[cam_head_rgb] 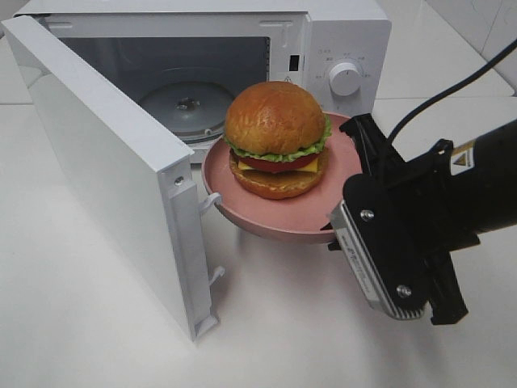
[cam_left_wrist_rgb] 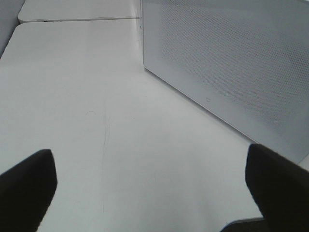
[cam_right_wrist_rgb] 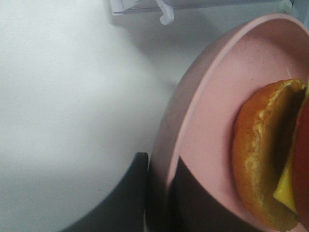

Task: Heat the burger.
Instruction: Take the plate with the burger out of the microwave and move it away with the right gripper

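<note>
Left end effector (cam_left_wrist_rgb: 149, 193): out of the exterior high view; its wrist view shows only two dark fingertips (cam_left_wrist_rgb: 26, 186) cut off at the frame corners, spread wide, nothing between them, bare white worktop (cam_left_wrist_rgb: 96, 121) below and a perforated white panel (cam_left_wrist_rgb: 231, 63) far right of it. Can't tell which face of the microwave that is.

Microwave door (cam_head_rgb: 105, 162) swung open on the left, latch hooks on its near edge. Microwave (cam_head_rgb: 242, 56) cavity open, glass turntable (cam_head_rgb: 186, 105) partly hidden behind the burger.

Burger (cam_head_rgb: 276, 137) sits upright on pink plate (cam_head_rgb: 222, 174), held off the worktop just in front of the cavity opening, not inside.

Right end effector (cam_head_rgb: 343, 230): pressed together on the plate rim at its near-right edge. Fingertips mostly hidden by its own body in the high view; wrist view shows one dark finger (cam_right_wrist_rgb: 125, 203) under the rim, one above. Burger cut off there.
</note>
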Available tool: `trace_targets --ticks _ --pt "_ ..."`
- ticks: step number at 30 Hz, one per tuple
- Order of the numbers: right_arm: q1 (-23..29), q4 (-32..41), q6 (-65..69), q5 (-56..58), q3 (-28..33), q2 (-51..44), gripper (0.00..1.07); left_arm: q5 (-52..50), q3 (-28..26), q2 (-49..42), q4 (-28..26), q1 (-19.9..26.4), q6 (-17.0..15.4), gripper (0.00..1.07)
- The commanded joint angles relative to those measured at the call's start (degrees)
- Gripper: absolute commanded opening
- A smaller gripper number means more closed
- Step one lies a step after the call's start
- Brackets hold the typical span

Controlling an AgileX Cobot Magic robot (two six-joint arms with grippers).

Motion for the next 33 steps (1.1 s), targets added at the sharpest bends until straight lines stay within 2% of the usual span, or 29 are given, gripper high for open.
trace_targets --ticks 1,9,18,25,29,30,31,33 --pt "0.06 0.69 0.92 -3.27 2.06 -4.35 0.0 -0.23 0.11 -0.86 -0.11 0.23 -0.17 0.98" --pt "0.06 -1.38 6.76 -2.75 6.99 -12.55 0.0 -0.23 0.11 -0.86 -0.11 0.23 -0.17 0.98" --pt "0.06 -8.59 15.53 1.43 10.6 -20.91 0.0 -0.23 0.11 -0.86 -0.11 0.23 -0.17 0.98" --pt "0.06 -15.76 23.2 8.02 11.69 -28.19 0.0 -0.23 0.11 -0.86 -0.11 0.23 -0.17 0.98" --pt "0.06 -23.03 32.2 12.43 11.69 -32.49 0.0 -0.23 0.11 -0.86 -0.11 0.23 -0.17 0.98" --pt "0.06 -23.03 32.2 12.43 11.69 -32.49 0.0 -0.23 0.11 -0.86 -0.11 0.23 -0.17 0.98" --pt "0.06 -26.3 36.1 14.15 11.69 -33.98 0.0 -0.23 0.11 -0.86 -0.11 0.23 -0.17 0.98" --pt "0.06 -27.5 37.76 14.9 11.69 -34.49 0.0 -0.23 0.11 -0.86 -0.11 0.23 -0.17 0.98"
